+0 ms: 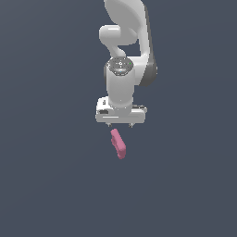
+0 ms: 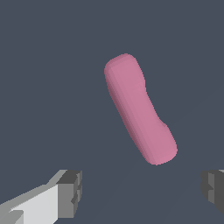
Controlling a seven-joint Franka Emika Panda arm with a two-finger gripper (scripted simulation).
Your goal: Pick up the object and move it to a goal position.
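In the exterior view, the gripper [image 1: 120, 125] is seen hanging just above the object [image 1: 118, 143], which lies edge-on on the dark grey worktop [image 1: 46, 185]; no edges or corners of that surface are shown, so placement against them cannot be given.

In the wrist view, the fingers [image 2: 70, 192] are spread wide apart with nothing held, and the object [image 2: 140, 109] is seen beyond them, slanted to the jaw line. A slip or twist could be caused by closing on that slant. No goal marker, walls or other furnishings are shown.
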